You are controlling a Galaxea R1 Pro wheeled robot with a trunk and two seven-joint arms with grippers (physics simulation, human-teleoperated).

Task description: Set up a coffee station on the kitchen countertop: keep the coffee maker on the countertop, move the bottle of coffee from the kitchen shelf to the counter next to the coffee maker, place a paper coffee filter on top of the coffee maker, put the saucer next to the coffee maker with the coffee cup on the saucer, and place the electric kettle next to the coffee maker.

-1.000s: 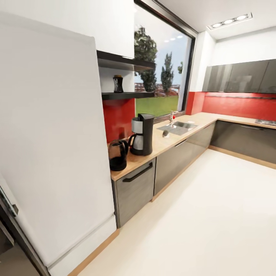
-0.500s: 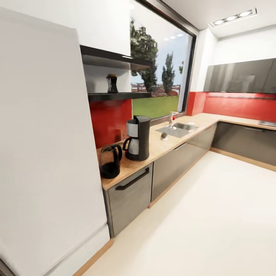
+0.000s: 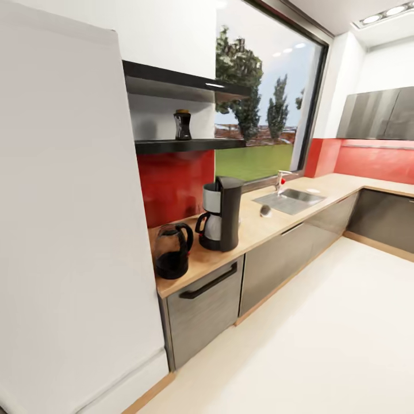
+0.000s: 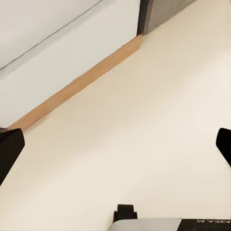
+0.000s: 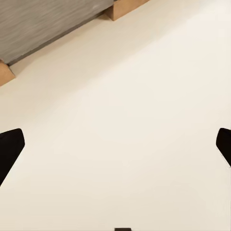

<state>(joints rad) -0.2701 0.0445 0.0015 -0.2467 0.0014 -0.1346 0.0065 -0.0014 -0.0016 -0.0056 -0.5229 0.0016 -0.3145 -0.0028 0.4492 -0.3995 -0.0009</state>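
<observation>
Here one tall white fridge (image 3: pixel 69 218) stands at the left, beside one long wooden worktop (image 3: pixel 259 227) with one sink (image 3: pixel 289 200). On the worktop stand one coffee maker (image 3: pixel 221 213) and, just beside it, one electric kettle (image 3: pixel 172 251). One bottle of coffee (image 3: pixel 183 125) sits on the shelf (image 3: pixel 184 145) above. Left gripper (image 4: pixel 115 147) and right gripper (image 5: pixel 115 144) hang over the floor (image 5: pixel 125 125), jaws released, holding nothing.

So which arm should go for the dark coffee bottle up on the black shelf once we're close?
Left, tentatively. The dark coffee bottle stands on the black shelf left of centre in the head view, above the black kettle. Both tools, left and right, are open and empty over floor, so neither is closer yet.
</observation>
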